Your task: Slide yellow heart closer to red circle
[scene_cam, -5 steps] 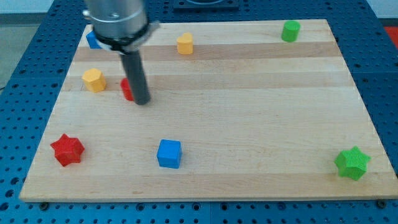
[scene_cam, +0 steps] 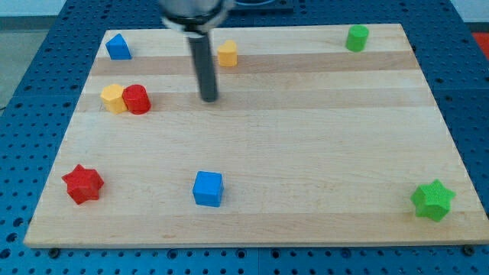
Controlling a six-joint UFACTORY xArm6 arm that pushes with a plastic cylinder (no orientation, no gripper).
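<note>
Camera view: pale wooden board (scene_cam: 306, 153) on a blue pegged surface; the only view on record.

Yellow heart (scene_cam: 227, 53): small, mustard-yellow, near the view's top edge of the board, a little left of centre; its left side sits close behind the dark rod, so the heart outline is hard to confirm at this size; it reads as a chunky notched block.

Red circle (scene_cam: 137, 99): a short red cylinder at the view's left, touching a second yellow block (scene_cam: 113, 98) on its left side; that yellow block's shape cannot be made out surely, faceted perhaps. Heart and circle lie well apart, heart up and to the right of the circle.

My tip (scene_cam: 208, 98): end of the straight dark rod, resting on bare wood between the two, below and slightly left of the heart, right of the circle; touching neither. No pincer on this arm; just the rod, so nothing to be apart or clamped.

Cut off or unclear: the rod's upper housing runs out of the view's top; only its grey lower rim shows.

Other blocks: blue block (scene_cam: 118, 47), roughly triangular, top left; green cylinder (scene_cam: 356, 37), top right; red star (scene_cam: 82, 184), bottom left; blue cube (scene_cam: 208, 189), bottom centre; green star (scene_cam: 433, 200), bottom right.
</note>
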